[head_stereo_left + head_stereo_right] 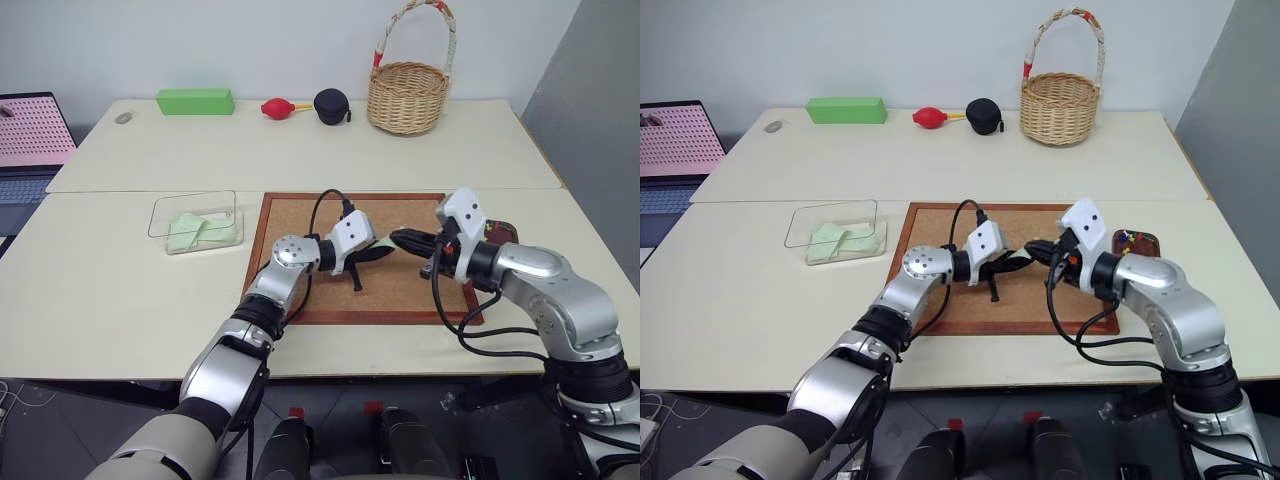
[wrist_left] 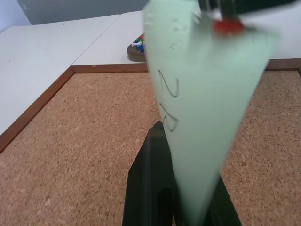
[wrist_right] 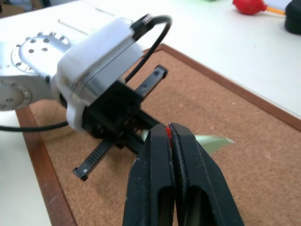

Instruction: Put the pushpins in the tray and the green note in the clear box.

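Observation:
Over the cork board (image 1: 400, 292), my left gripper (image 1: 384, 251) is shut on the lower corner of a pale green note (image 2: 202, 108) with handwriting on it. The note stands up from the black fingers (image 2: 150, 179). My right gripper (image 3: 169, 128) faces the left one tip to tip and is shut on a red pushpin (image 2: 227, 26) at the note's upper end. The pin's red head (image 3: 167, 132) shows between the fingers. The dark brown tray (image 1: 1140, 240) with coloured pins lies just right of the board. The clear box (image 1: 195, 197) left of the board holds green notes.
Along the far table stand a wicker basket (image 1: 408, 90), a black round object (image 1: 331, 106), a red bulb (image 1: 275, 107) and a bright green block (image 1: 195, 101). A laptop (image 1: 30, 140) sits at the left edge. Black cables loop from both wrists.

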Motion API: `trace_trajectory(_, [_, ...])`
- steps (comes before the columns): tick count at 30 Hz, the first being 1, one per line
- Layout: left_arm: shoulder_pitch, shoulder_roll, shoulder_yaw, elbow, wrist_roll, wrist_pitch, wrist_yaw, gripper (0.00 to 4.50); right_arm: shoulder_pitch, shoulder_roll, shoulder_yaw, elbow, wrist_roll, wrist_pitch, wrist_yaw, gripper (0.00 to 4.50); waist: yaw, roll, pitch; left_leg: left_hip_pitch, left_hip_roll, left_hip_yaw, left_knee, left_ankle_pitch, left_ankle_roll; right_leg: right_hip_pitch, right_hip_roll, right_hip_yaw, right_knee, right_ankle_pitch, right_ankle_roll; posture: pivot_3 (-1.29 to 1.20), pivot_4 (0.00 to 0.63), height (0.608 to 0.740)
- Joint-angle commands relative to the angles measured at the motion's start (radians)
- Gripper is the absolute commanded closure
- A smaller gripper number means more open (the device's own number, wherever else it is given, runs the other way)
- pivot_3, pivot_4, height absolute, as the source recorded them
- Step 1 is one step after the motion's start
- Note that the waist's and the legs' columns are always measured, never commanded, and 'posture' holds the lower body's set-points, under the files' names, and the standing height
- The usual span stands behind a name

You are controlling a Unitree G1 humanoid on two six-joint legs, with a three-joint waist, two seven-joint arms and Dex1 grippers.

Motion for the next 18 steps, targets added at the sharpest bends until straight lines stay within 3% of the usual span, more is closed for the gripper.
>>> trace_trajectory(1, [0.007, -0.002, 0.022, -0.039, -0.022, -0.009, -0.006, 4.47, -0.029, -0.001, -0.073, -0.026, 0.033, 0.018, -0.032, 4.5, 0.0, 0.0, 0.0, 0.0, 0.0, 0.0, 0.0, 0.0, 0.0, 0.0, 0.0, 0.0, 0.0, 0.0, 0.0, 0.0, 0.15, 0.74])
trace_trajectory(13, [0.073, 0.029, 0.024, -0.111, -0.015, 0.014, 0.011, 4.47, 0.022, -0.075, -0.208, 0.022, 0.032, 0.025, -0.078, 4.5, 0.002, 0.0, 0.0, 0.0, 0.0, 0.0, 0.0, 0.0, 0.0, 0.0, 0.0, 0.0, 0.0, 0.0, 0.0, 0.0, 0.15, 0.74])
trace_trajectory(18, [0.142, 0.077, 0.024, -0.266, -0.03, 0.081, -0.002, 4.47, 0.084, -0.18, -0.179, 0.204, -0.136, -0.113, -0.103, 4.5, 0.002, 0.0, 0.0, 0.0, 0.0, 0.001, 0.0, 0.0, 0.0, 0.0, 0.0, 0.0, 0.0, 0.0, 0.0, 0.0, 0.15, 0.74])
